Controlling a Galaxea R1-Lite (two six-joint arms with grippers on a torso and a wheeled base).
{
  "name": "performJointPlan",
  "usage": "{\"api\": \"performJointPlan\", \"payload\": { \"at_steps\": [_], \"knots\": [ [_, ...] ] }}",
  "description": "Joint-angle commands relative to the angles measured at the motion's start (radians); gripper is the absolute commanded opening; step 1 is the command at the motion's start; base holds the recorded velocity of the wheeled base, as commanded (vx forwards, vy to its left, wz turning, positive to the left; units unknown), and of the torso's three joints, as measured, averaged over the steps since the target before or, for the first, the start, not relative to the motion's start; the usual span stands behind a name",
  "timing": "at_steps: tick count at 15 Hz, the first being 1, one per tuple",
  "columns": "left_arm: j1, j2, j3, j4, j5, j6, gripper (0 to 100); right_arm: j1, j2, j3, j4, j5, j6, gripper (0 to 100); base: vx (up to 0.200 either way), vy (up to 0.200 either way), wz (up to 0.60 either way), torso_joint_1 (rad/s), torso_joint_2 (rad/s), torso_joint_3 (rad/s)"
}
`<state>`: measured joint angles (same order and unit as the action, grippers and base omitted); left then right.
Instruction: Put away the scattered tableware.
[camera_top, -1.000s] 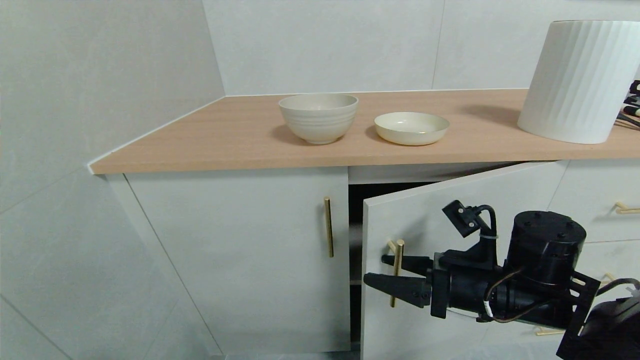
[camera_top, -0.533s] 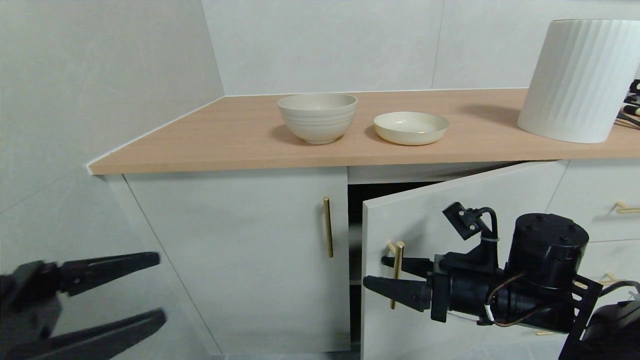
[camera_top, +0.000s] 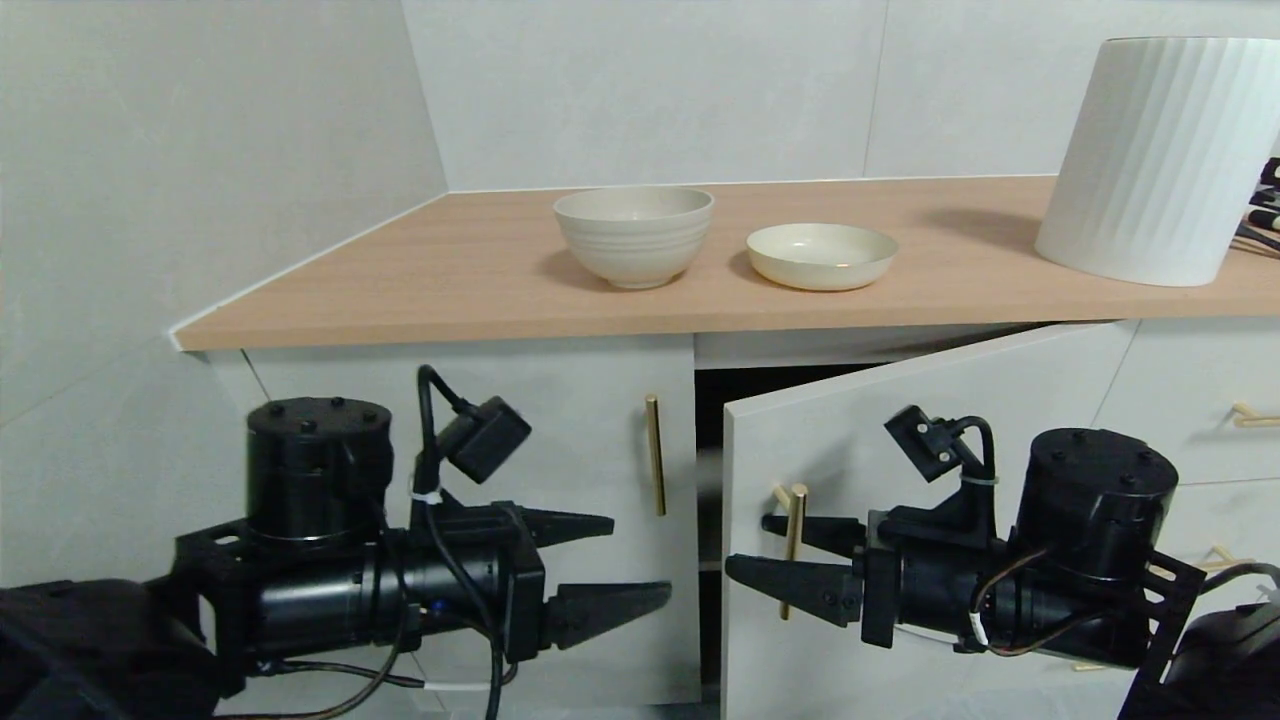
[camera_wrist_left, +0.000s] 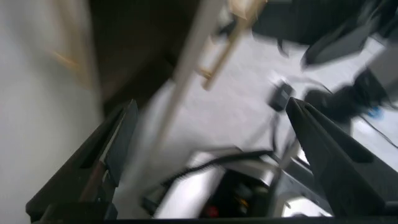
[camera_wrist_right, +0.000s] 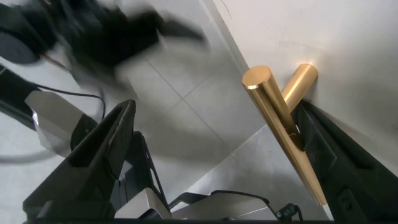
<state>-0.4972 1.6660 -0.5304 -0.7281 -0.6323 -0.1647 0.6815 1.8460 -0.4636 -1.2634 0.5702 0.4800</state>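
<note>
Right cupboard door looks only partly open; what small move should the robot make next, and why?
Probably bring the left gripper to the right door's free edge to push the door wider: the right gripper's open fingers straddle the gold handle, the door is only ajar, and the bowl and shallow dish sit on the counter.

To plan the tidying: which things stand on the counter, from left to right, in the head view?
deep bowl → shallow dish → white ribbed container
</note>
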Motion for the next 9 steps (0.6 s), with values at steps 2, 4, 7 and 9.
{"api": "performJointPlan", "payload": {
  "at_steps": [2,4,7,9],
  "knots": [
    [-0.038,0.086,0.021,-0.025,0.002,-0.027,0,0.004,0.009,0.0,0.002,0.0,0.002,100,0.0,0.0,0.0,0.0,0.0,0.0],
    [-0.038,0.087,0.015,-0.027,0.002,-0.03,0,0.004,0.009,0.0,0.001,0.0,0.0,100,0.0,0.0,0.0,0.0,0.0,0.0],
    [-0.038,0.104,-0.003,-0.07,0.0,-0.045,0,0.007,0.01,0.003,0.002,0.002,0.002,100,0.0,0.0,0.0,0.0,0.0,0.0],
    [-0.041,0.153,-0.025,-0.18,0.002,-0.07,0,0.006,0.01,0.003,0.001,0.0,0.002,100,0.0,0.0,0.0,0.0,0.0,0.0]
  ]
}}
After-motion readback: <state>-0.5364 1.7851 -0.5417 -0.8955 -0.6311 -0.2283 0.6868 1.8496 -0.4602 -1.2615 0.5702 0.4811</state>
